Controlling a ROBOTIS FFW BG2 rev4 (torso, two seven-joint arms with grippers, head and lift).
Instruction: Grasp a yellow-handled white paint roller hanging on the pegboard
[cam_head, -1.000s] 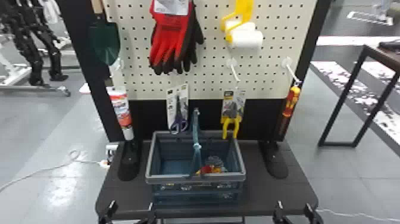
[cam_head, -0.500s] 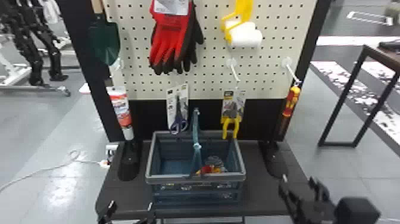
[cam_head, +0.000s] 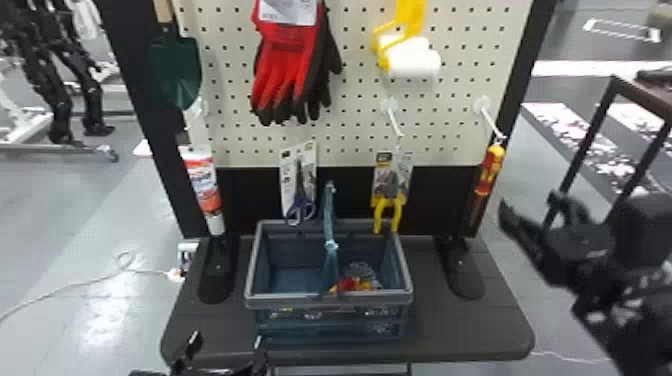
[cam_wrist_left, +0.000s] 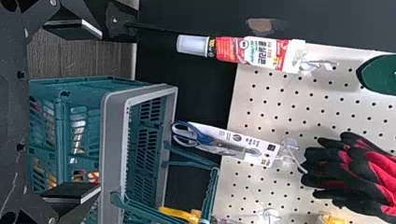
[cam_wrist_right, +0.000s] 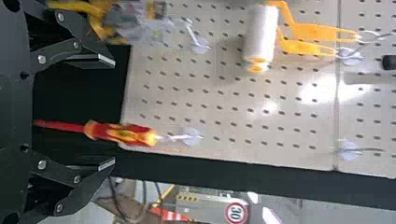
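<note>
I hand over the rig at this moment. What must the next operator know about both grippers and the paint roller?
Right gripper: open and empty, held up to the right of the table, lower than the paint roller and apart from it.
Left gripper: open and empty, low at the table's near edge, facing the basket.
Paint roller: hangs on the upper right of the pegboard, untouched.
Done: nothing grasped.
Left: bring the right gripper to the yellow handle and close on it.
</note>
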